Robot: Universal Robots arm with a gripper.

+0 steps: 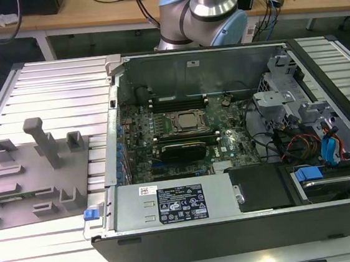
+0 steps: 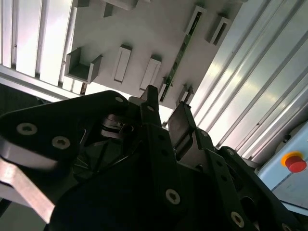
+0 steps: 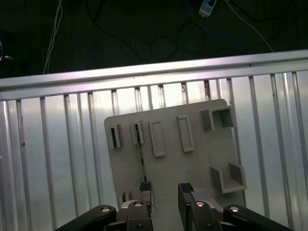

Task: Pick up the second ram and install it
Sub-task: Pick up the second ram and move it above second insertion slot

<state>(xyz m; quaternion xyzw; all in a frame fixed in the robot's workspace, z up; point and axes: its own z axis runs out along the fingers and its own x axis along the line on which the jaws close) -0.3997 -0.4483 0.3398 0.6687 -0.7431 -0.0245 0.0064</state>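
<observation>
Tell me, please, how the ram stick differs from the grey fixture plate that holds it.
The ram stick is green; the fixture plate is plain grey. The ram stick is a thin, narrow strip standing on edge in slotted blocks; the fixture plate is broad and lies flat. Both rest on the slatted table, with the open gripper poised over them.

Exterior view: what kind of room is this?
Probably a robotics lab or workshop: a robot arm stands behind the open computer case on a slatted metal table, with a cabled workbench beyond.
</observation>
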